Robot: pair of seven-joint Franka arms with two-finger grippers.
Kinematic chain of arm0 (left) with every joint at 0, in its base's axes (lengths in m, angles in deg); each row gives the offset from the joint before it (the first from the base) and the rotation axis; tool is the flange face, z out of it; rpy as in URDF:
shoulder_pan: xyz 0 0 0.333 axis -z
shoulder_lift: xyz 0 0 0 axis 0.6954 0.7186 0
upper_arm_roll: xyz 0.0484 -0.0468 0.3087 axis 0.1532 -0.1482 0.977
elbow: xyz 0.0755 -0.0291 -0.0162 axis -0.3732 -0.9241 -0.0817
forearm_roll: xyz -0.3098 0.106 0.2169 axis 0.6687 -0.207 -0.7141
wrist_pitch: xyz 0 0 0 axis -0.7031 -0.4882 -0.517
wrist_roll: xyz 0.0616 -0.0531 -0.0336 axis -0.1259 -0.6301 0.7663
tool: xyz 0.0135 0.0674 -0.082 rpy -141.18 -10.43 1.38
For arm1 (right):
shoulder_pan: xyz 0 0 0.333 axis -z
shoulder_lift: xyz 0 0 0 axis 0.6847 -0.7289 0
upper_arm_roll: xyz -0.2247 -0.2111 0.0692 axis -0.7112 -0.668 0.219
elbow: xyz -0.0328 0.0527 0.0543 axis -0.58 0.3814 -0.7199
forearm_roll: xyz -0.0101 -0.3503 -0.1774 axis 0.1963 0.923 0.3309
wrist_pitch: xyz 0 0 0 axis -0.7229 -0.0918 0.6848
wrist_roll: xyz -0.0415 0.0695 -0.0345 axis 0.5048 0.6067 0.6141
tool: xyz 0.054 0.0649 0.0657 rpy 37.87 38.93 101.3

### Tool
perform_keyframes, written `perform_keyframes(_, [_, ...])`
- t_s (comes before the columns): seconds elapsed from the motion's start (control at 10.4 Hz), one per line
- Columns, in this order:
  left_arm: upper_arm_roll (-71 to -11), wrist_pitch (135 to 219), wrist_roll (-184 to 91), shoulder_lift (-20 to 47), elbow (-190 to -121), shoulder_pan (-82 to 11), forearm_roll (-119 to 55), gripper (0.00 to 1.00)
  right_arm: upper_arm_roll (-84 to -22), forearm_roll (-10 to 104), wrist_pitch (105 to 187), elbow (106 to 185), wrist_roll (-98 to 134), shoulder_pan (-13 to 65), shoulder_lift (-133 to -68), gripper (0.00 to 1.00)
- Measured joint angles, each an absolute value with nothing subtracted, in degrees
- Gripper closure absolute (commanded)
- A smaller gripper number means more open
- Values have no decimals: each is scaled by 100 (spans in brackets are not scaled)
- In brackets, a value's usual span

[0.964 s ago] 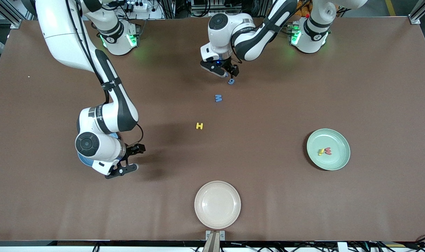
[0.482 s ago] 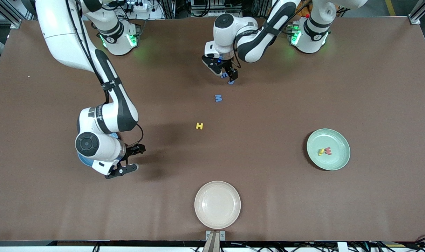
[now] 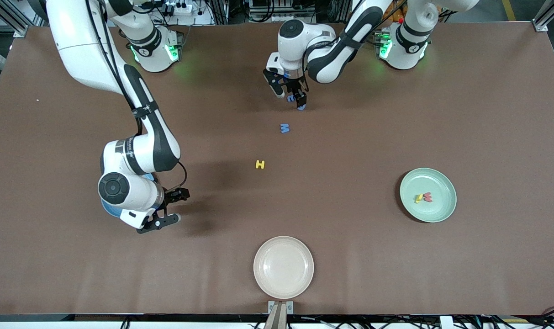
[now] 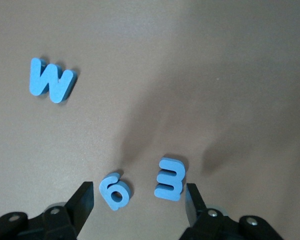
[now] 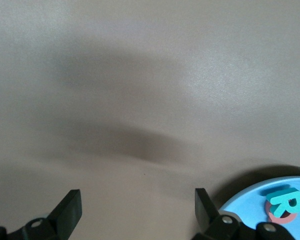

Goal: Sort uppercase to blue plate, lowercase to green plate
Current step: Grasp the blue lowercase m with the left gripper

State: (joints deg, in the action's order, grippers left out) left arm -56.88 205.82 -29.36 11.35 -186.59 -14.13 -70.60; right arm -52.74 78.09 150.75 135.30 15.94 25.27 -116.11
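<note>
Two small blue foam letters, the g (image 4: 115, 190) and the E-like letter (image 4: 170, 178), lie side by side on the brown worktop (image 3: 395, 114) between the fingers (image 4: 81, 202) of the left hand (image 3: 291, 97), which is low over them near the robots' bases; its fingers stand apart, one on each side of the pair, touching neither that I can see. The blue M (image 3: 284, 128) lies a little nearer the front camera, and the yellow H (image 3: 260, 164) nearer still, both loose on the worktop. The green plate (image 3: 436, 211) sits toward the left arm's end and holds the red w (image 3: 427, 197) with the thin yellow letter (image 3: 418, 198) just beside it. The right hand (image 3: 165, 208) hangs with fingers wide apart, gripping nothing, over the worktop beside the blue plate (image 5: 250, 210), which is mostly hidden under that arm in the front view. On that plate the teal R (image 5: 286, 200) rests on top of the red Q (image 5: 280, 216). A cream plate (image 3: 283, 267) sits at the worktop's edge nearest the front camera.
</note>
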Motion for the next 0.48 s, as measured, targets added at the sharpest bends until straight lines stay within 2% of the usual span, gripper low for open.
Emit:
perform_keyframes(0.1, [-5691, 20600, -3010, 1179, -18653, -1410, -7103, 25, -5274, 7809, 15075, 13530, 1594, 2527, -11612, 0])
perform_keyframes(0.48, [-5705, 20868, -3149, 1387, -18612, -1389, -7273, 29, -5274, 7809, 15075, 13531, 1594, 2527, -11613, 0])
